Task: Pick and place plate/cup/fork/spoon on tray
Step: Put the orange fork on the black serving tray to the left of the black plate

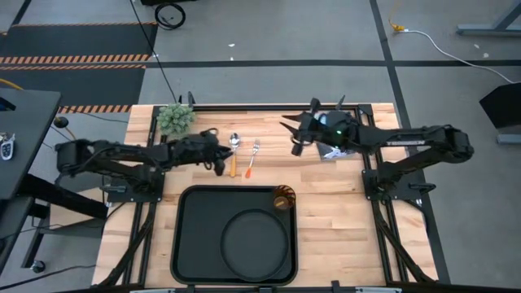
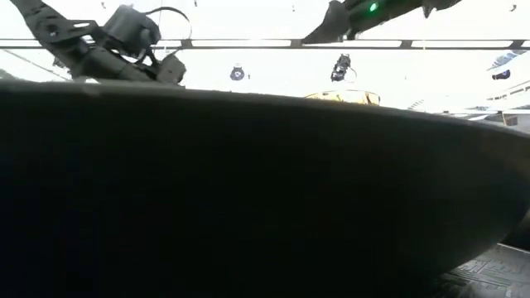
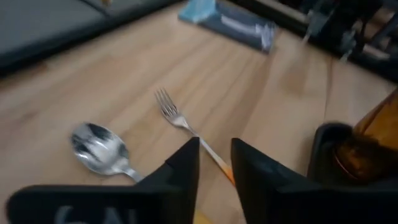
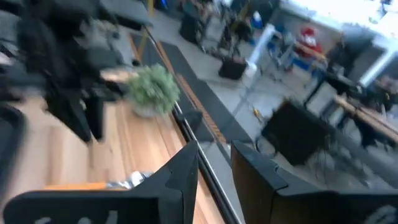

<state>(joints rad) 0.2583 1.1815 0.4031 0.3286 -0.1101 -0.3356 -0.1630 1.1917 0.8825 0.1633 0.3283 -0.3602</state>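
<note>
Left gripper poised over the cutlery; plate and cup already set on the tray.

From above, the plate and cup are seen on the tray, while the spoon and fork lie on the wood beside the left gripper; the right gripper is held aloft. At the left wrist, the fingers are parted narrowly above the fork. At the right wrist, the fingers are likewise parted, nothing held. Both utensils are judged light, stiff and slippery, best pinched across the orange handles.
</note>
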